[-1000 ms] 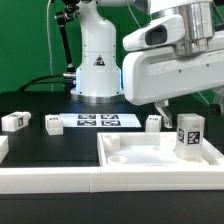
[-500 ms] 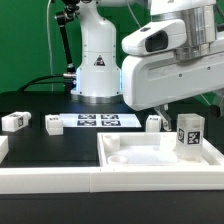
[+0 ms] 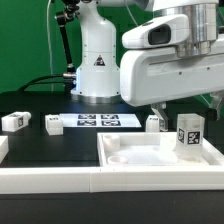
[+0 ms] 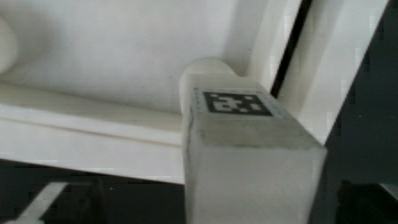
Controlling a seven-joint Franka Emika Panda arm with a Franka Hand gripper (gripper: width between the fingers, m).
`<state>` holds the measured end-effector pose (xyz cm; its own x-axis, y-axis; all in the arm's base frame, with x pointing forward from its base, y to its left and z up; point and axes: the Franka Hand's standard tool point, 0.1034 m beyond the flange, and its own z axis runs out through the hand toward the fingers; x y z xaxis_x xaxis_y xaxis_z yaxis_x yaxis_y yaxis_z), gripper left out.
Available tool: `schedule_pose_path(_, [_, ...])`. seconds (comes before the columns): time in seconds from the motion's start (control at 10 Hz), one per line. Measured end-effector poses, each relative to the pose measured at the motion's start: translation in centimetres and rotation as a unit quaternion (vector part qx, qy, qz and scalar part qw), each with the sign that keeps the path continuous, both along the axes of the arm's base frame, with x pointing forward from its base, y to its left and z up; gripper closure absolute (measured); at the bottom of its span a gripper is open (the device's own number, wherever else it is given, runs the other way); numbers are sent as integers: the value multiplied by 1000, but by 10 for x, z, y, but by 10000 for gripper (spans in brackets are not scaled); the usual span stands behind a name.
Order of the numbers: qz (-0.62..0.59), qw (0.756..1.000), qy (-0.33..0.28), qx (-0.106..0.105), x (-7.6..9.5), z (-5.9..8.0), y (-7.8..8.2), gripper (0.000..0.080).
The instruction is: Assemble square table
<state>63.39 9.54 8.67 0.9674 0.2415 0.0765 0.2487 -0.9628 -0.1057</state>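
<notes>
At three o'clock on the square top (image 3: 150, 158), a leg (image 3: 188, 132) stands upright, probably for fixing. My claw (image 3: 188, 108) hangs released above, spread to straddle it.

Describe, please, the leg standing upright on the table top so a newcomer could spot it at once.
Find the white square table top with its raised rim, low in the exterior view's right half. At its near corner on that side stands one white leg, upright, tag facing the camera. The other three legs sit outside the rim on the black table.
</notes>
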Motion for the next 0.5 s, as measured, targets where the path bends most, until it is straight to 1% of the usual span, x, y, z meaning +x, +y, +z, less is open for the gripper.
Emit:
schedule_pose_path(0.3, [1, 1000, 3, 1, -2, -4, 4, 150])
schedule_pose_path(0.4, [2, 1000, 4, 1, -2, -4, 4, 268])
schedule_pose_path(0.5, [2, 1000, 4, 1, -3, -4, 4, 404])
